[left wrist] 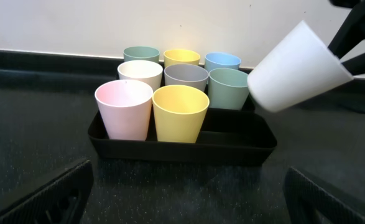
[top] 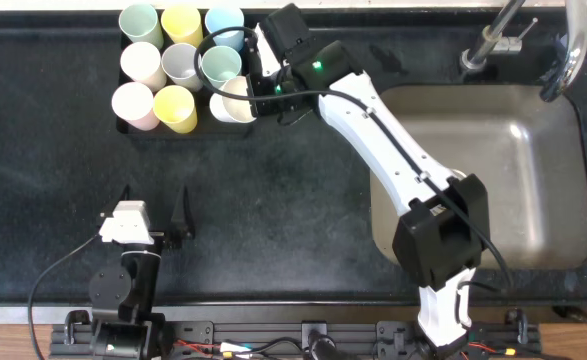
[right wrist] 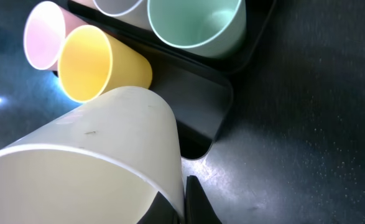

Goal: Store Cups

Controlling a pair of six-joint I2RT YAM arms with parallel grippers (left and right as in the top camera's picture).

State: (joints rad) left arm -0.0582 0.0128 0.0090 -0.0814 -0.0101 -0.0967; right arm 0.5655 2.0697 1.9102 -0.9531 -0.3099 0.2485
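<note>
A black tray (top: 121, 127) at the back left of the counter holds several upright pastel cups, among them a pink cup (left wrist: 124, 107), a yellow cup (left wrist: 180, 112) and a green cup (right wrist: 194, 22). The tray's front right corner (right wrist: 198, 115) has no cup in it. My right gripper (top: 259, 85) is shut on a white cup (left wrist: 299, 67). It holds the cup tilted in the air, just above and beside that corner. The white cup's rim (right wrist: 76, 162) sits close to the right wrist camera. My left gripper (left wrist: 185, 208) rests open low over the counter, in front of the tray.
A steel sink (top: 493, 170) with a faucet (top: 488, 40) takes up the right side. Dark counter (top: 273, 220) lies between the tray and the arm bases. A pale wall runs behind the tray.
</note>
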